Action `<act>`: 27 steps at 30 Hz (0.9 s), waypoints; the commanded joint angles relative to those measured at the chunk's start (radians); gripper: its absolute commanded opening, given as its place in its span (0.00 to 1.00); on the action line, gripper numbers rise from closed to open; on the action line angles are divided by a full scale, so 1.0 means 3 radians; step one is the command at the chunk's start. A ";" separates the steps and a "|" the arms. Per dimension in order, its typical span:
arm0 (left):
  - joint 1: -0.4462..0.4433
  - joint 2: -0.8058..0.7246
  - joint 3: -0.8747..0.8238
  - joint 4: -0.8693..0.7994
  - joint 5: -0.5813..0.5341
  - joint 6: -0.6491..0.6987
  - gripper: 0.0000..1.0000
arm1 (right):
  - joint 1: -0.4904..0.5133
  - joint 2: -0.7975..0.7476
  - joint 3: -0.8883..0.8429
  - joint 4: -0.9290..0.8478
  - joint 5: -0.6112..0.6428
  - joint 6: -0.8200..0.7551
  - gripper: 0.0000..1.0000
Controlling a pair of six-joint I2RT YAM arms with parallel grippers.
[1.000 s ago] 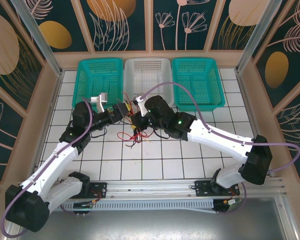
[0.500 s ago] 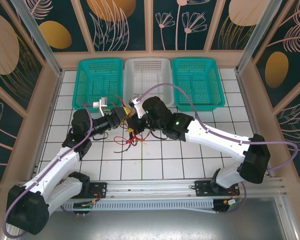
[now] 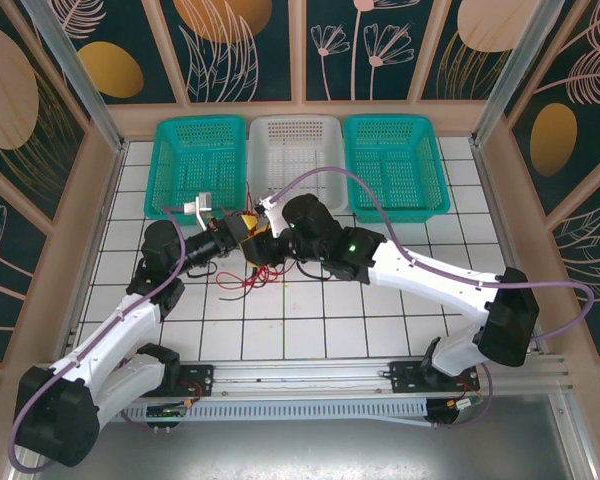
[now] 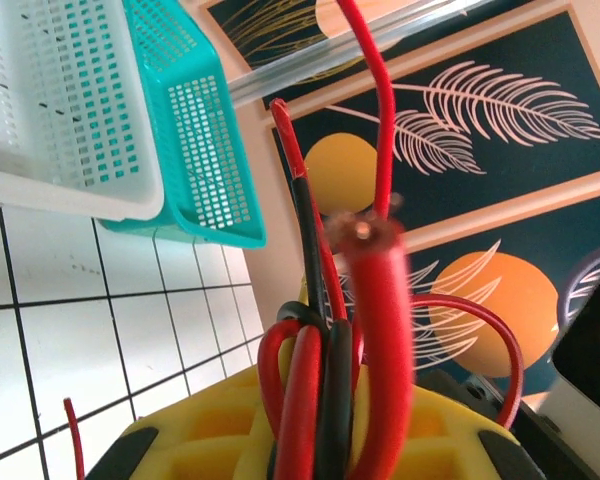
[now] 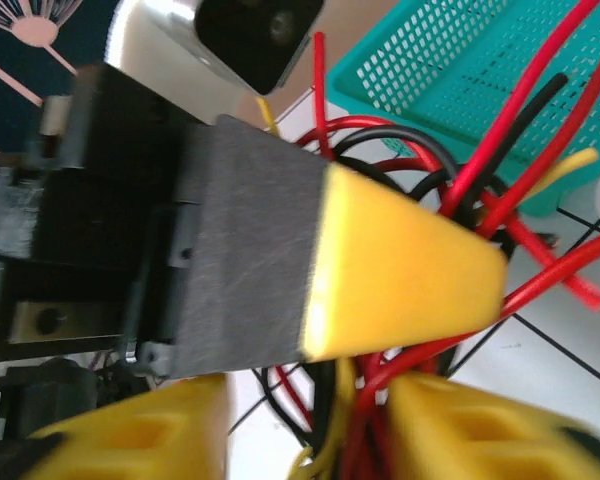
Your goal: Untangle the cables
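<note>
The cables (image 3: 242, 280) are a tangle of thin red, black and yellow wires; part lies on the white tiles, part hangs between the two grippers. My left gripper (image 3: 242, 230) has its yellow fingers shut on a bunch of red and black cables (image 4: 320, 380), which stick up from the left gripper (image 4: 325, 410). My right gripper (image 3: 267, 236) meets it from the right. The right gripper (image 5: 320, 440) has its fingers apart, with red, black and yellow cables (image 5: 500, 160) running loosely through the gap. One left-gripper finger (image 5: 410, 265) crosses just above it.
Three baskets stand along the back wall: a teal one (image 3: 202, 121), a white one (image 3: 296, 119) and another teal one (image 3: 392, 118). The white basket (image 4: 50, 100) and a teal basket (image 4: 195, 130) lie close behind the grippers. Open tiles stretch toward the near edge.
The left gripper has shut on the cables and the right gripper has opened. The right gripper has shifted a little to the left, and the loose wires have trailed that way.
</note>
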 commanded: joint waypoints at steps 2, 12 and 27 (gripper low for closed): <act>-0.0063 -0.0028 -0.0022 0.0827 -0.0006 -0.0234 0.00 | -0.0033 -0.0516 -0.0164 0.0069 0.0669 0.0114 0.64; -0.0063 0.0644 0.0135 0.3012 0.0528 -0.1153 0.00 | -0.1077 -0.1583 -0.0799 0.0192 -0.0697 0.0768 0.70; -0.0066 0.0739 0.0375 0.3797 0.0764 -0.1492 0.00 | -0.1018 -0.1118 -0.0828 0.1072 -0.1944 0.1042 0.43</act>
